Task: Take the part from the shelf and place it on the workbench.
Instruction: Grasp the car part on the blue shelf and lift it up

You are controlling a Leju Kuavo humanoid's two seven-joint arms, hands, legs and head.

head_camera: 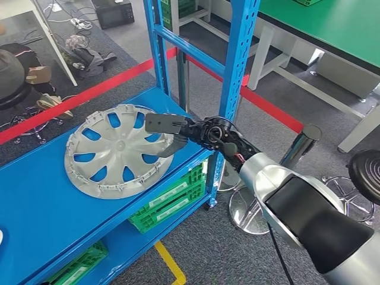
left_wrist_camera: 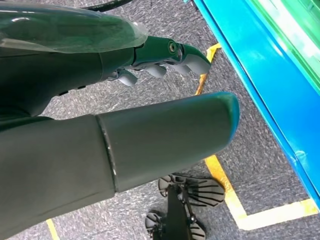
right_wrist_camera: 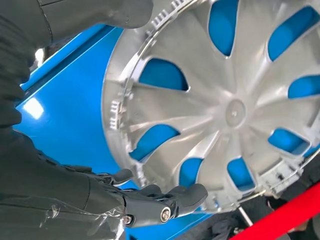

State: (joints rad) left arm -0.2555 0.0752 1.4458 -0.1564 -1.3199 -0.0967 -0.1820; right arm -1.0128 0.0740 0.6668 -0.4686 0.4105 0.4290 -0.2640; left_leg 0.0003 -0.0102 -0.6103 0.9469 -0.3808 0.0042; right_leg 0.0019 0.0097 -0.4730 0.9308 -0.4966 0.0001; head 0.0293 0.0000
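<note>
Progress: early, nothing lifted | part: silver wheel cover (head_camera: pixel 114 151) flat on blue shelf (head_camera: pixel 35 214) | right hand (head_camera: pixel 172 133) spread at its rim, no grip yet | left hand (left_wrist_camera: pixel 166 57) hangs empty, fingers apart | left: grasp, carry, place on workbench

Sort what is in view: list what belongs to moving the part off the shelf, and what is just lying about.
Belongs to the job:
hubcap, lying on the blue shelf
right hand, at the hubcap's rim
green-topped workbench

Just lying about:
green crates on the lower shelf
stool
red barrier belt
left hand, hanging over the floor
</note>
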